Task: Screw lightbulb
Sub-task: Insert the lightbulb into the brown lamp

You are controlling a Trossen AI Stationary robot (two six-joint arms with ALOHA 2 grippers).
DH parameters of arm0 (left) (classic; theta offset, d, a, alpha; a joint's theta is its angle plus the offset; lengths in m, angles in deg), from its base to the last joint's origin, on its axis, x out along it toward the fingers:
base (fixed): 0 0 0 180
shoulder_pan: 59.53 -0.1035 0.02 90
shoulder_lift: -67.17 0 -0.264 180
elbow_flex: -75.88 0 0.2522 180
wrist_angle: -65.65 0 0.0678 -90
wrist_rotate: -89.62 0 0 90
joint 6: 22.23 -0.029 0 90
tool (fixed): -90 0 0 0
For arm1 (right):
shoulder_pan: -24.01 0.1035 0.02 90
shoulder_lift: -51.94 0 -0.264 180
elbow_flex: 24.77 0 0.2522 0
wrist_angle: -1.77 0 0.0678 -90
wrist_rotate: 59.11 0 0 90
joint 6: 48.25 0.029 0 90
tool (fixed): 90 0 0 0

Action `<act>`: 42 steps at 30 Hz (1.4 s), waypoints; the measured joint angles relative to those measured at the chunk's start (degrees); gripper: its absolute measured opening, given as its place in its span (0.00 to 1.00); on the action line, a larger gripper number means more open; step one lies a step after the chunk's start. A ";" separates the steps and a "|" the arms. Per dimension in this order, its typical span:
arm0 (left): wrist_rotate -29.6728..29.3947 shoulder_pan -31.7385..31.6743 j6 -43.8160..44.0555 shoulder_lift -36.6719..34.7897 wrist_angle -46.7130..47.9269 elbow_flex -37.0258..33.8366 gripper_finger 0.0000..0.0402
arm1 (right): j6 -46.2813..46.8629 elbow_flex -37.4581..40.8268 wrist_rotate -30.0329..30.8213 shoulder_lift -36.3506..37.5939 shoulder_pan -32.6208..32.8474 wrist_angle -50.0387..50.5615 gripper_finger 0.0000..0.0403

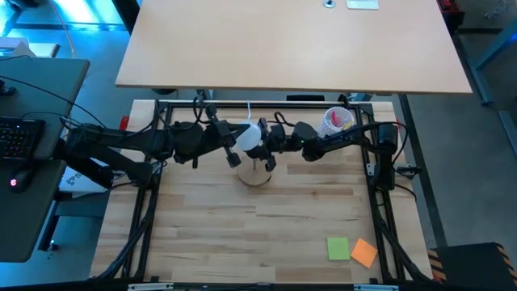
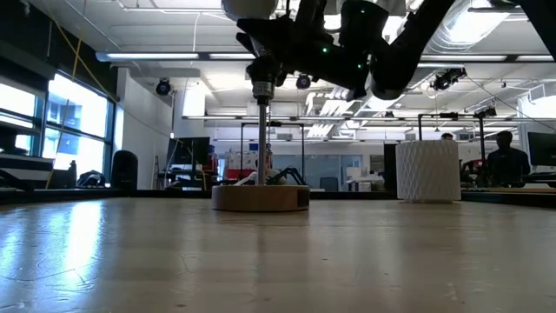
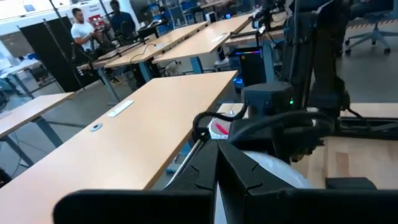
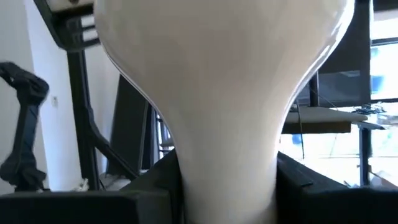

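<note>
Right wrist view: pincer grips lightbulb (neck).

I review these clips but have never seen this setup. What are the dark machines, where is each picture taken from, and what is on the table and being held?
Two robot arms work at a wooden table. One picture looks down from above, one looks level across the tabletop, and one comes from each wrist. The right gripper holds the white lightbulb by its narrow neck, above the post of a round wooden stand. The left gripper is shut beside it, holding nothing. A white cup stands at the back right; green and orange sticky notes lie at the front right.
</note>
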 joint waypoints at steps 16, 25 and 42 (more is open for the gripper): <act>4.14 -1.23 1.18 0.04 3.77 0.00 0.00 | -1.92 -0.28 1.72 -0.09 0.71 1.45 0.32; 8.36 -3.41 4.69 0.02 6.23 0.02 0.00 | -0.88 -0.33 1.45 -0.01 0.66 2.30 0.36; 9.59 -3.43 4.73 0.04 6.80 0.00 0.00 | -6.32 -0.33 -0.22 5.55 0.62 14.50 0.47</act>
